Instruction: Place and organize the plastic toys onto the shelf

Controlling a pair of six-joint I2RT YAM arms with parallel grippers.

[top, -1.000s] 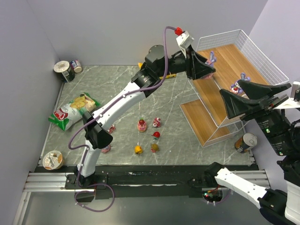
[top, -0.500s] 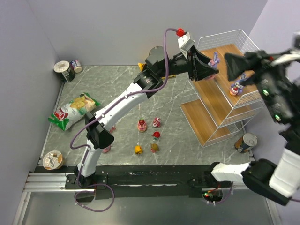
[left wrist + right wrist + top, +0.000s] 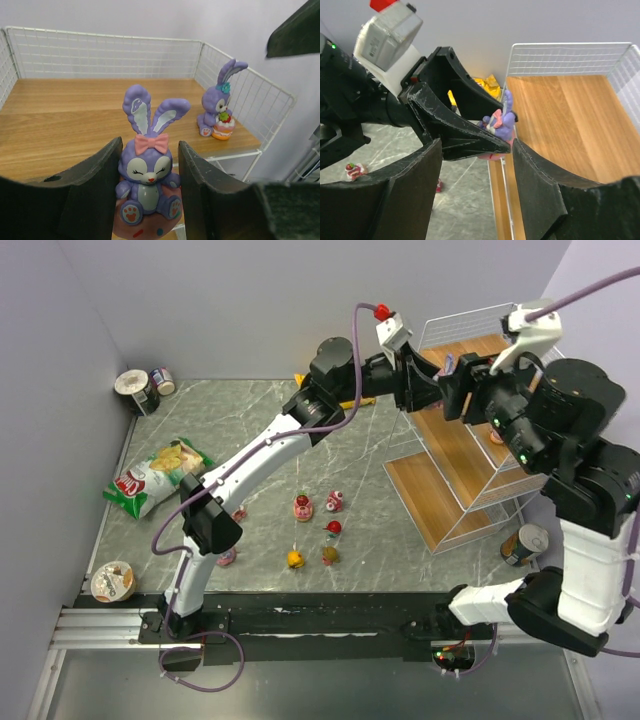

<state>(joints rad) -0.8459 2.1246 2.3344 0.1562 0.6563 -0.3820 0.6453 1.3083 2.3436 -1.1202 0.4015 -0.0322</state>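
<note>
Top external view showed snack bags (image 3: 155,478) at the left of the marble tabletop (image 3: 220,410). Small plastic toys (image 3: 302,507) lay loose in front of the arms. Further right, the left gripper (image 3: 147,150) was clamped on a purple bunny (image 3: 147,175) with a pink bow and pink base. It held the bunny at the edge of the top board (image 3: 65,115) of the wire shelf (image 3: 455,455). A second purple bunny (image 3: 218,112) stood upright near that board's right end, beside the wire wall. Farthest right, the right gripper (image 3: 475,145) hovered facing the held bunny, its fingers apart and holding nothing.
</note>
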